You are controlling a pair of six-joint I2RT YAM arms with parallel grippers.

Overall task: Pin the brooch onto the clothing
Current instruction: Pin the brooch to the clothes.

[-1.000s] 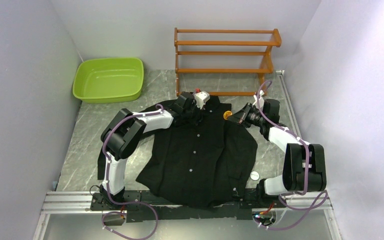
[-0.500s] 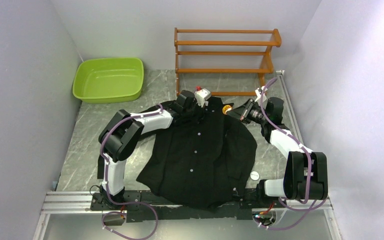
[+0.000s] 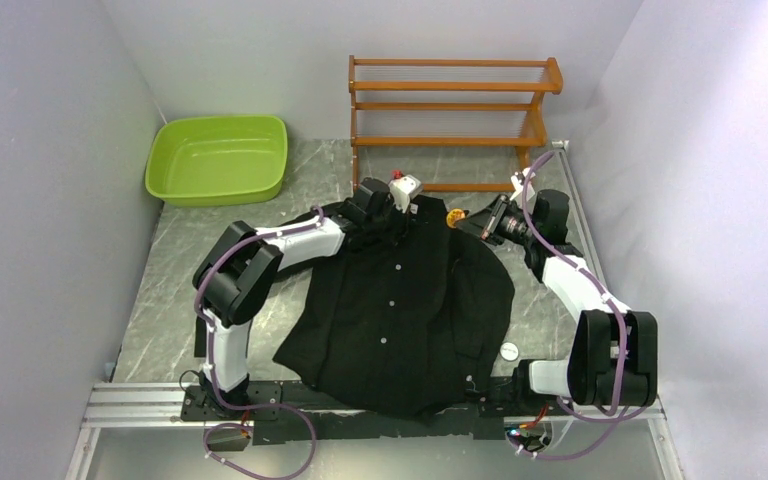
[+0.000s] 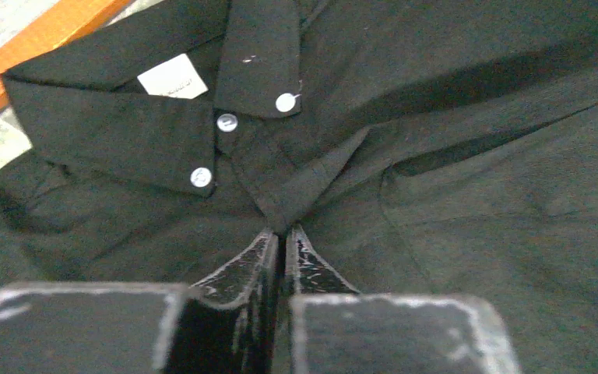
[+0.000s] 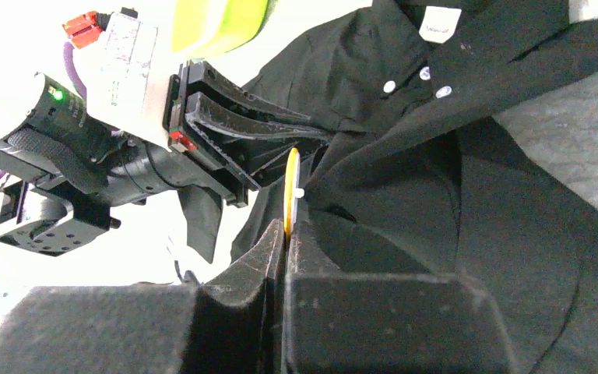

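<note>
The black long-sleeved cloth shirt point(image 3: 400, 310) lies spread on the grey marbled desk point(image 3: 160, 290), its collar toward the brown wooden slatted rack point(image 3: 450, 100) behind, the green plastic basin point(image 3: 218, 158) at far left, the left hand point(image 3: 395, 224) pinching the cloth below the collar, the right hand point(image 3: 465, 222) gripping the round amber brooch point(image 3: 453, 216) just right of the collar, and a small white disc point(image 3: 509, 350) beside the near right hem.

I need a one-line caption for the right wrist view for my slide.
Right gripper holds the orange brooch edge-on beside black shirt fabric pinched by the left gripper.

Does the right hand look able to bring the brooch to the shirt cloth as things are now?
Probably yes: the right hand holds the brooch right at the raised shirt, with nothing between them. The left hand pinches that cloth beside it.
</note>
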